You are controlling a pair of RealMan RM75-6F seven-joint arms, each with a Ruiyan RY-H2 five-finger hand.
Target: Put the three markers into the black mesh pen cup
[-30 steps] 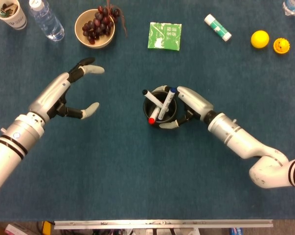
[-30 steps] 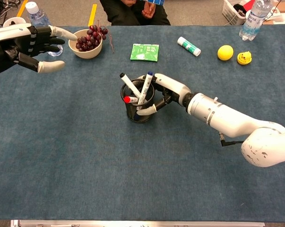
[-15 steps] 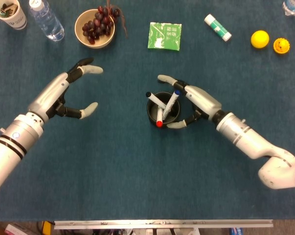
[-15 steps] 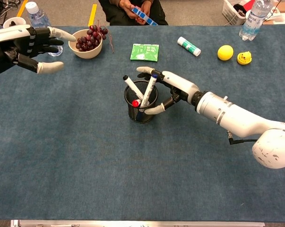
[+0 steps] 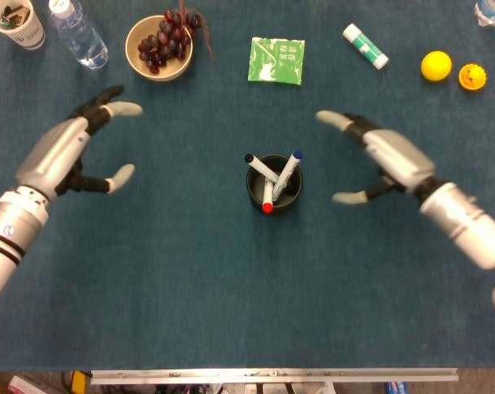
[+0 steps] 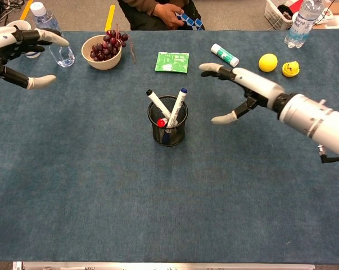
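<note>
Both arms drawn back outward from where we saw them before, our right robot hand (image 5: 377,158) released and spread right of the black mesh pen cup (image 5: 273,183), our left robot hand (image 5: 71,153) spread empty at far left, three markers (image 5: 275,177) leaning inside the cup mid-worktop (image 5: 190,287)

I see a tabletop (image 6: 102,197) covered edge to edge in dark teal-blue cloth, evenly lit with only soft shadows. Beyond its far edge, my chest view shows grey floor (image 6: 79,14) with yellow tape lines (image 6: 110,17) and a white basket (image 6: 277,14) at the right. A metal rail (image 5: 272,376) runs along the near edge.
</note>
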